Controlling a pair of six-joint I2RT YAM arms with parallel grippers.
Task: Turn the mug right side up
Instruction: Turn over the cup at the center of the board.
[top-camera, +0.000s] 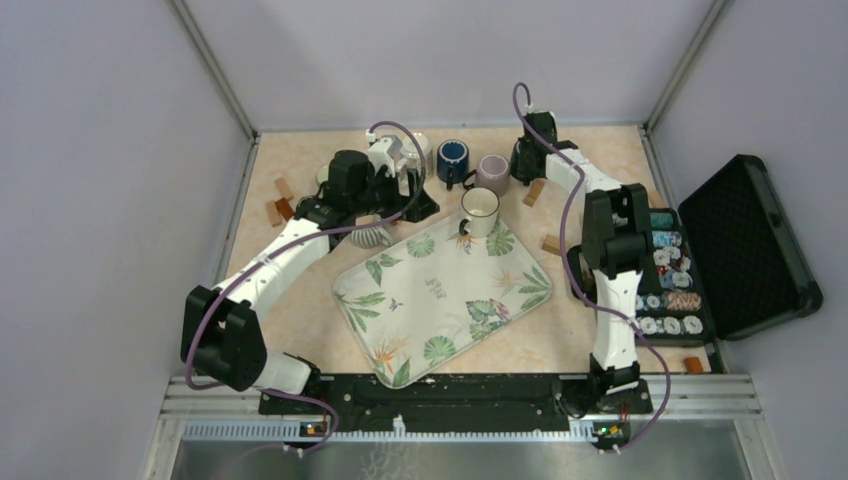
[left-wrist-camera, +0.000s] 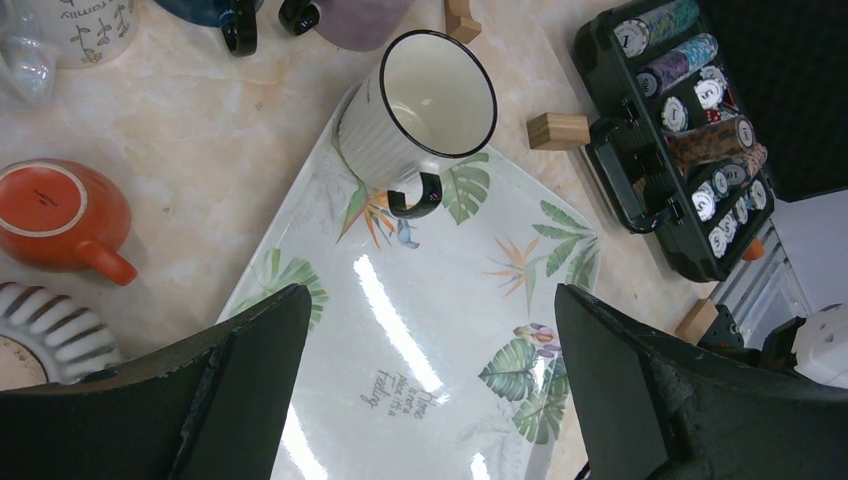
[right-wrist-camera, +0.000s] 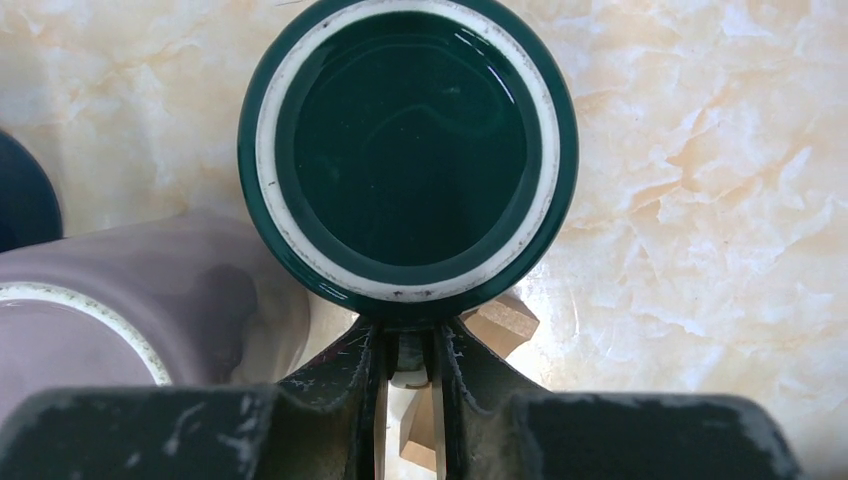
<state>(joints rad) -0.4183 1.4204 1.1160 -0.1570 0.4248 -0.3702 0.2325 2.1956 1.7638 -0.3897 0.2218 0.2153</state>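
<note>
A dark green mug (right-wrist-camera: 407, 150) stands upside down, its base with a white unglazed ring facing the right wrist camera. My right gripper (right-wrist-camera: 408, 340) is shut on its handle, at the back of the table beside the purple mug (right-wrist-camera: 120, 310). In the top view the right gripper (top-camera: 525, 155) covers the green mug. My left gripper (left-wrist-camera: 430, 295) is open and empty above the leaf-patterned tray (left-wrist-camera: 420, 330); in the top view it (top-camera: 415, 190) is at the tray's far left corner.
A white mug (left-wrist-camera: 425, 105) stands upright on the tray's far corner. An orange mug (left-wrist-camera: 55, 215) and a striped mug (left-wrist-camera: 45, 335) sit base-up left of the tray. A blue mug (top-camera: 452, 160), wooden blocks (top-camera: 534, 192) and an open chip case (top-camera: 670, 290) are nearby.
</note>
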